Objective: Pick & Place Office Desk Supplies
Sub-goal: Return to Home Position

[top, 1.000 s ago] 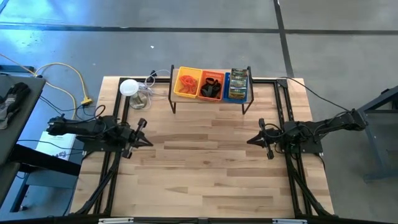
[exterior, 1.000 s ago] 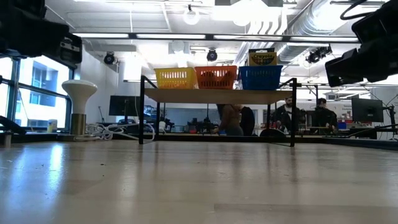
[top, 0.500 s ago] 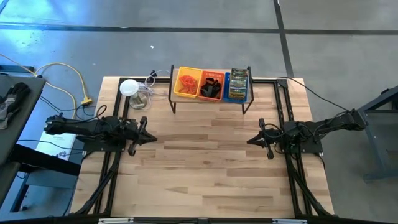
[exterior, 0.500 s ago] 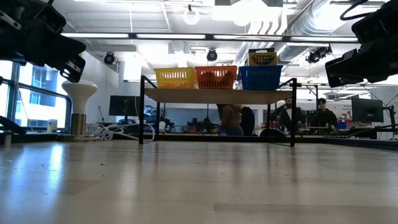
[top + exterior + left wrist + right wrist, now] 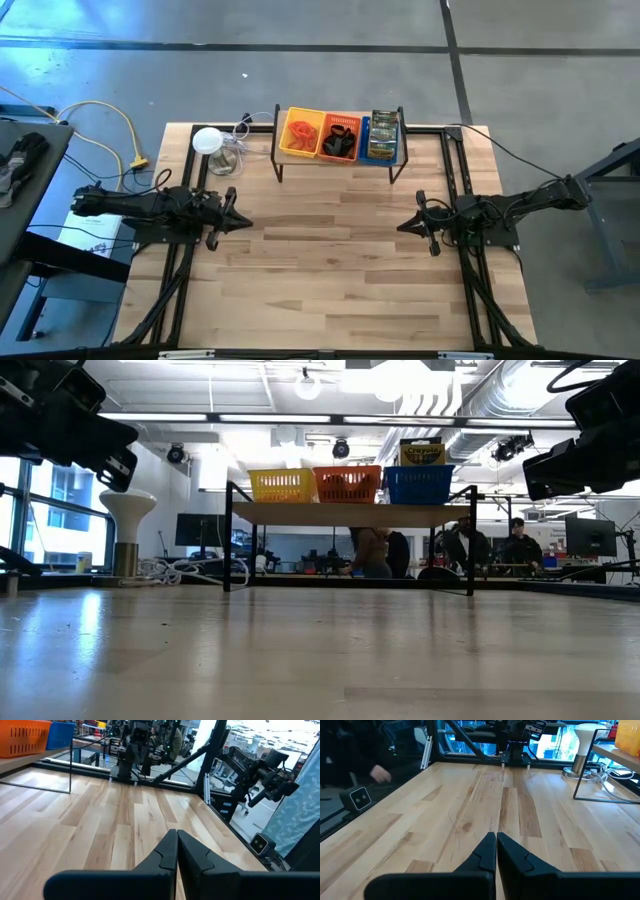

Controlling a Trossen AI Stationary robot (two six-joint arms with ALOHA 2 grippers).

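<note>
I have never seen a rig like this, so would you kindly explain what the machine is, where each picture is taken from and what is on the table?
It is a robot with two dark arms at a wooden table. One picture looks straight down, one looks level across the tabletop, and two come from cameras on the arms' wrists. The left hand and right hand are both shut, hold nothing and hover above the table's two sides, facing each other. At the back a small shelf carries a yellow tray with red-orange loops, an orange tray with black clips and a blue tray with green packets. A white lamp stands beside the shelf.
</note>
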